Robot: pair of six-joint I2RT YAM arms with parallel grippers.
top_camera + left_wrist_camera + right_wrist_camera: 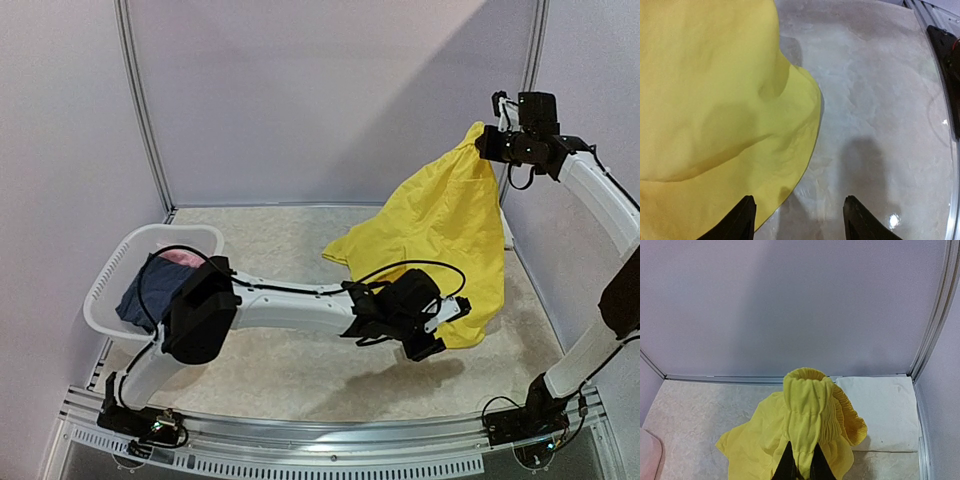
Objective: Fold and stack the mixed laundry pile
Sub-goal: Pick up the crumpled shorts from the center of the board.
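Beneath the right end effector [802, 466], pinched there, hang yellow shorts [445, 220].

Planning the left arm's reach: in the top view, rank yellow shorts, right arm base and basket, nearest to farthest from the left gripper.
1. yellow shorts, just beside the left gripper, centre-right.
2. right arm base, near right corner.
3. basket, far left.

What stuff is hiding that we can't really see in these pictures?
- Top view: the left arm covers part of the basket, so only some of the navy piece and a sliver of the pink piece show.
- Top view: the yellow shorts hide most of the white cloth behind them.
- Left wrist view: most of the shorts run off the left edge.
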